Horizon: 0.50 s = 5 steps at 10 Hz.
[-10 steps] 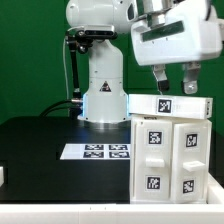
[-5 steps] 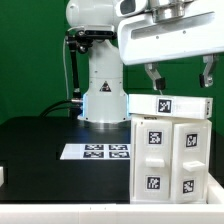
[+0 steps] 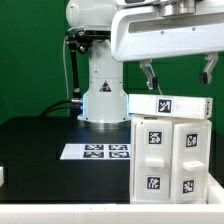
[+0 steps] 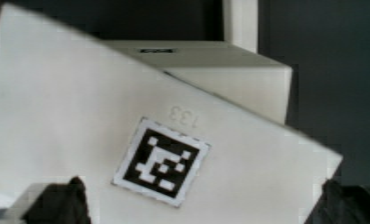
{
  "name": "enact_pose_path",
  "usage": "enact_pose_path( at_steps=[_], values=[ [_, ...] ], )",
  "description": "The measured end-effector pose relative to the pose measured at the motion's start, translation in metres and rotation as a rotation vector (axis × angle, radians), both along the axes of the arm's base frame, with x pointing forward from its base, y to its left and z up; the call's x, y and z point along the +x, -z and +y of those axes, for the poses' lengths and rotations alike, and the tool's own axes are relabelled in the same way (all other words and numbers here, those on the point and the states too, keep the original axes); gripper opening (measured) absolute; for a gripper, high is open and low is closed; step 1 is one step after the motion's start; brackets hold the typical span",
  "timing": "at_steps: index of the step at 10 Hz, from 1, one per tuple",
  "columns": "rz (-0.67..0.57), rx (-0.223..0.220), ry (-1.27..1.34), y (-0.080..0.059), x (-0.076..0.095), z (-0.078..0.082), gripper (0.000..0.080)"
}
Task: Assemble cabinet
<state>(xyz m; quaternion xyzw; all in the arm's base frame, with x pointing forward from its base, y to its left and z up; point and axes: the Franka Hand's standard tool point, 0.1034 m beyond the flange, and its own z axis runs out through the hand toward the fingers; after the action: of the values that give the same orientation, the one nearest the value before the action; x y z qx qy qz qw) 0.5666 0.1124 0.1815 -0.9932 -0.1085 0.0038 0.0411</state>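
The cabinet (image 3: 169,148) stands on the table (image 3: 40,150) directly below the hand (image 3: 176,76), which hovers clear above its top panel, fingers spread wide and holding nothing. That panel's long axis runs sideways beneath the fingers. One cabinet, one hand; one marker board (image 3: 96,152) lies beside the cabinet.

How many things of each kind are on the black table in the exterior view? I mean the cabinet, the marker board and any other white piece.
Cabinet: 1
Marker board: 1
Small white piece at the table's left edge: 1
Total: 3
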Motion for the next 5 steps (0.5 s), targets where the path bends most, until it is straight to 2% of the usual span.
enact_pose_path(
  at_steps=[5],
  values=[
    [-0.027, -0.014, -0.381, 0.0008, 0.0017, -0.0047, 0.0649]
  ],
)
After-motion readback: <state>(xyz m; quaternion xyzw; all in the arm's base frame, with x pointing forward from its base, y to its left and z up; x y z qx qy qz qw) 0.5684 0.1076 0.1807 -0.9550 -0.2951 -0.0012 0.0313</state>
